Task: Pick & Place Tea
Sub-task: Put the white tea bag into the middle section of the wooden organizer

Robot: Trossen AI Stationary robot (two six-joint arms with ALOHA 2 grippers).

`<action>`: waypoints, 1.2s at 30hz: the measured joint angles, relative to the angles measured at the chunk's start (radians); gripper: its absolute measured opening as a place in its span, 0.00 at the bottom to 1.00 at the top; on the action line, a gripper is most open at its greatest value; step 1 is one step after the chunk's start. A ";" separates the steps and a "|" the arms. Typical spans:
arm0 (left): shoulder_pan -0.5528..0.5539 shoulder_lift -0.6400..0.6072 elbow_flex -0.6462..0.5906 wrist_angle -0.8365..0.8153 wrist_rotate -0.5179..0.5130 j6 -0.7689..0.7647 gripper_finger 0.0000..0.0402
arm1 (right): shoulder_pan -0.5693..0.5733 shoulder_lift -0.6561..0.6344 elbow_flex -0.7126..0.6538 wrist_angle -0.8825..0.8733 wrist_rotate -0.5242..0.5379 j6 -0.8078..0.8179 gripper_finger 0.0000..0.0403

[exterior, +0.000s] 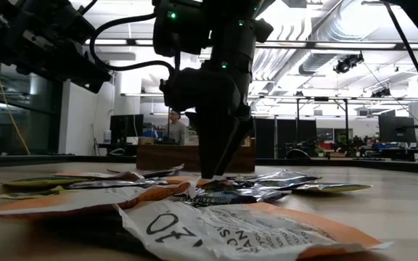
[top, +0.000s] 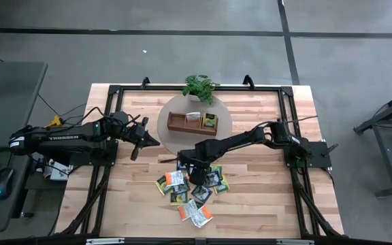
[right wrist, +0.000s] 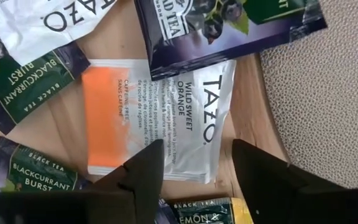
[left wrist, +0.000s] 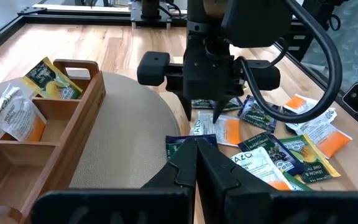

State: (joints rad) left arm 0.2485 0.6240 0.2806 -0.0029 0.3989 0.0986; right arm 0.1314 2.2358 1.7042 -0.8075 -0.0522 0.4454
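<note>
Several tea sachets (top: 190, 192) lie in a loose, overlapping pile on the wooden table, near its front middle. My right gripper (right wrist: 194, 158) points steeply down over the pile's far edge, open, its fingers on either side of a white-and-orange sachet (right wrist: 160, 124) lying flat on the table. In the low view the right gripper (exterior: 215, 170) reaches down to the pile. My left gripper (left wrist: 197, 155) is shut and empty, hovering left of the wooden tray (top: 192, 123). My right gripper comes at the white-and-orange sachet's near edge (right wrist: 185, 171) from above, one finger (right wrist: 143, 168) over its corner. I cannot tell whether the fingertips touch it. The sachet lies flat, partly under a dark blue sachet (right wrist: 222, 31).
The tray stands on a round beige mat (top: 224, 121) at the table's far middle, with a yellow sachet (left wrist: 45, 78) and a white-orange one (left wrist: 17, 112) in its compartments. A potted plant (top: 201, 87) stands behind it. A person (exterior: 173, 127) shows far off in the room.
</note>
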 joint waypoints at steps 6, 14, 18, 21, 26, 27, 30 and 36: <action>0.000 0.000 0.000 0.000 0.000 0.000 0.00 | -0.001 0.001 0.000 -0.004 0.005 0.000 0.32; 0.000 0.000 0.000 0.000 0.000 0.000 0.00 | 0.000 0.001 -0.001 0.001 0.020 0.000 0.15; 0.000 0.000 0.000 0.000 0.000 0.000 0.00 | 0.000 0.001 -0.001 0.003 0.021 -0.005 0.05; 0.000 0.000 0.000 0.000 0.000 0.000 0.00 | 0.000 0.001 -0.001 0.002 0.022 -0.008 0.01; 0.000 0.000 0.000 0.000 0.000 0.000 0.00 | 0.000 0.001 -0.001 0.002 0.024 -0.008 0.02; 0.000 0.000 0.000 0.000 0.000 0.000 0.00 | 0.000 0.001 -0.001 0.002 0.024 -0.011 0.01; 0.000 0.000 0.000 0.000 0.000 0.000 0.00 | 0.002 0.001 -0.001 0.001 0.027 -0.026 0.01; 0.000 0.000 0.000 0.000 0.000 0.000 0.00 | 0.009 -0.010 -0.001 -0.017 0.051 -0.038 0.01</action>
State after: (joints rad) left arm 0.2485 0.6243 0.2806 -0.0029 0.3992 0.0986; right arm 0.1404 2.2259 1.7035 -0.8241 -0.0015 0.4073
